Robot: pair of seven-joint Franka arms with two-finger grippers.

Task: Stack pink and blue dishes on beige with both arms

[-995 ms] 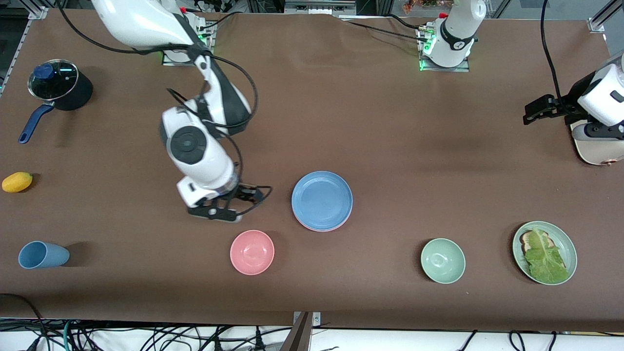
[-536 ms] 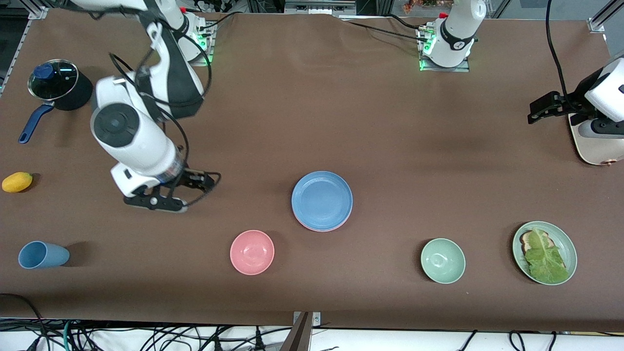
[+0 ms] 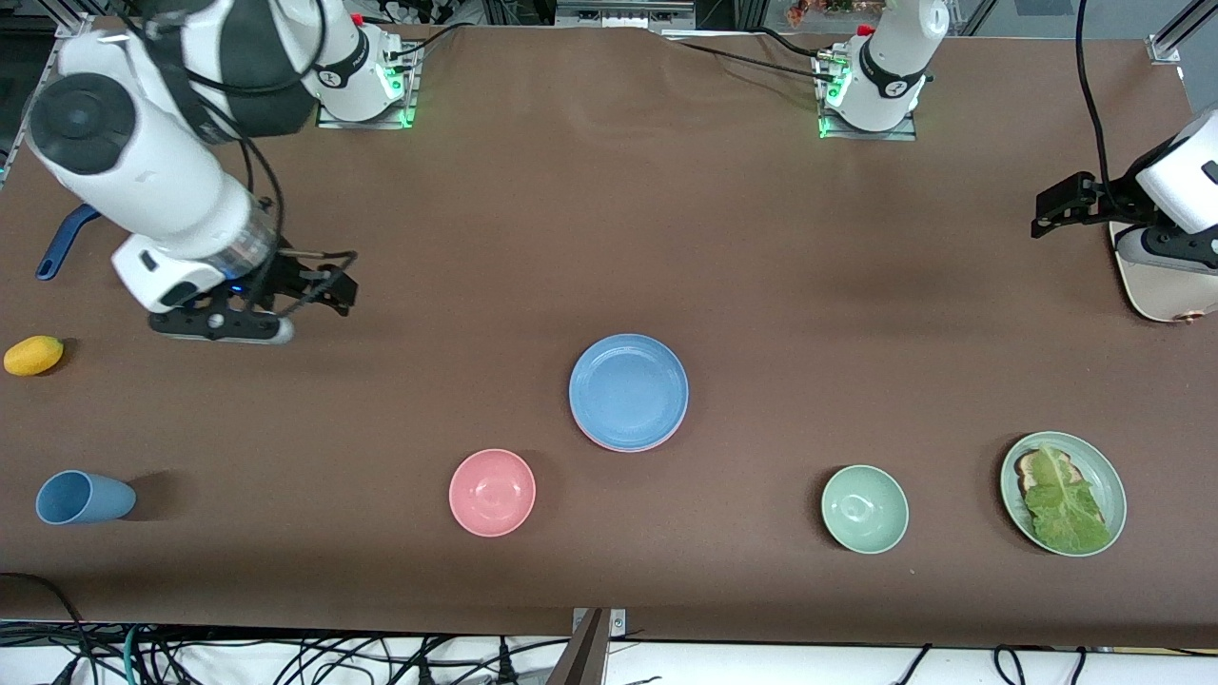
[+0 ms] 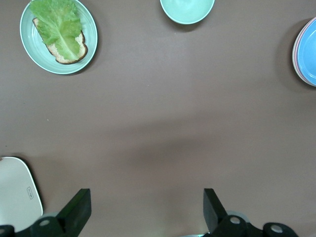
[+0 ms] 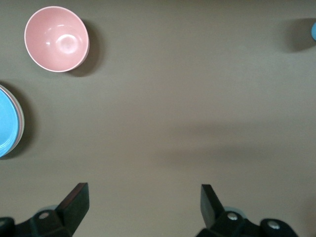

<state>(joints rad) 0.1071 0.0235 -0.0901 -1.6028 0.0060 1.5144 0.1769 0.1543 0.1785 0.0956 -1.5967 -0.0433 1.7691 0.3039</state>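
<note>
Brown table [image 3: 609, 219]; blue plate [image 3: 628, 388] topping stack; both end effectors [image 4: 143, 207] [image 5: 143, 205] spread apart, empty.

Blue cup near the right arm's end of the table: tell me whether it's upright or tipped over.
Upright. The blue cup stands upright on the table, its open mouth facing up.
</note>
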